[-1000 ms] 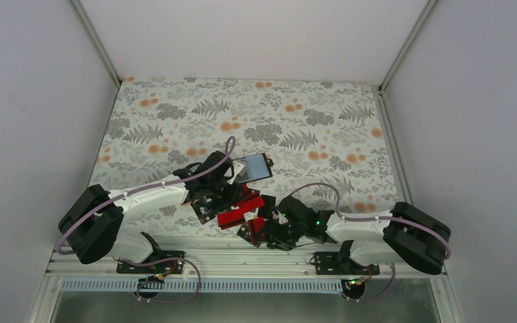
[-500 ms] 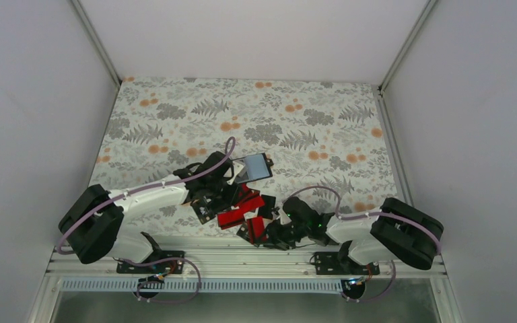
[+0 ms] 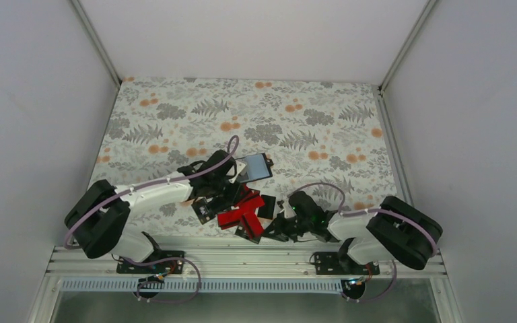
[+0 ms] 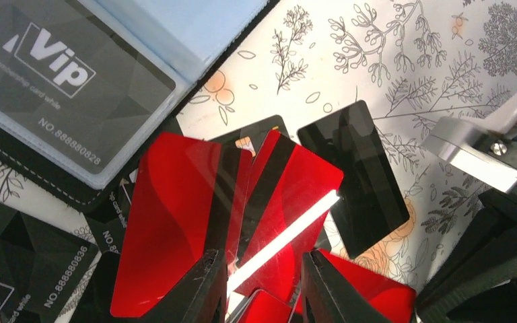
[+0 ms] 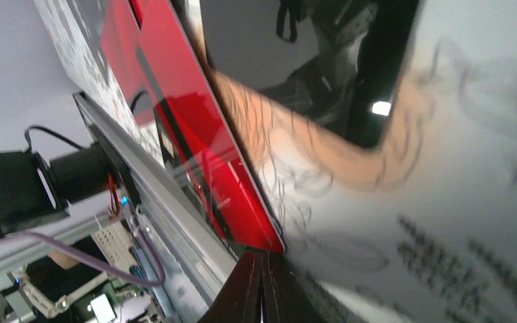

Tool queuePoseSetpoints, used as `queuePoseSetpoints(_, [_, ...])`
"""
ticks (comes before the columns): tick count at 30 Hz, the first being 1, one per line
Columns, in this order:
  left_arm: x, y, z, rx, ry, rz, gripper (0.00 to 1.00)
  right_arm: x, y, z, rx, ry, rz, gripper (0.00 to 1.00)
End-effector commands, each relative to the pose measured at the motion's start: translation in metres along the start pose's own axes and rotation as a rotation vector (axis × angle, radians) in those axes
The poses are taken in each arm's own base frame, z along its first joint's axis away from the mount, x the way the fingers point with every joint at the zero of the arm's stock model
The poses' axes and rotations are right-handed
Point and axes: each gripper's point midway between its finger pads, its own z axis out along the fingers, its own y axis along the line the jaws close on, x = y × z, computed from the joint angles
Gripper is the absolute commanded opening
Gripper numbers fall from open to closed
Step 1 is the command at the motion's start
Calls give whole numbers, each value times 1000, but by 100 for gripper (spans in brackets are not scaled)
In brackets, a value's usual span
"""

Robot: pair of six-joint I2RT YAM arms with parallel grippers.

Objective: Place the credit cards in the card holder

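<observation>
At near edge of table (image 3: 309, 114): heap of red and black cards (image 3: 242, 212), overlapping. Just beyond heap: card holder (image 3: 253, 168), lying open, black card (image 4: 60, 81) in its clear sleeve. Over red cards (image 4: 175, 215): left pincer (image 4: 262, 296), jaws narrowly parted. At corner of red card (image 5: 195, 155): right pincer (image 5: 261, 272), closed tight; cannot tell whether pinching it.

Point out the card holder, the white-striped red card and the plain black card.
card holder (image 4: 175, 30), left wrist view, light blue inner page.
white-striped red card (image 4: 301, 178), left wrist view, red face above stripe.
plain black card (image 4: 360, 182), left wrist view, its middle.
</observation>
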Motion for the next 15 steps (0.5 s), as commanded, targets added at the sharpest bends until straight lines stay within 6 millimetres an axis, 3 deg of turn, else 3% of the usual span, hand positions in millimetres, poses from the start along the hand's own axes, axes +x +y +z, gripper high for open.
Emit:
queuePoseSetpoints(1, [-15,-5,-1,-7,-19,4,28,-29,15,0,-33,-88,-66,4])
queuePoseSetpoints(7, [-15,-7,-2,0,-7,10,29,-40,21,0,-44,-75,-89,4])
queuePoseSetpoints(15, [2,-14,-16,54,-17,44,28,-51,24,-13,-38,-96,-121,4])
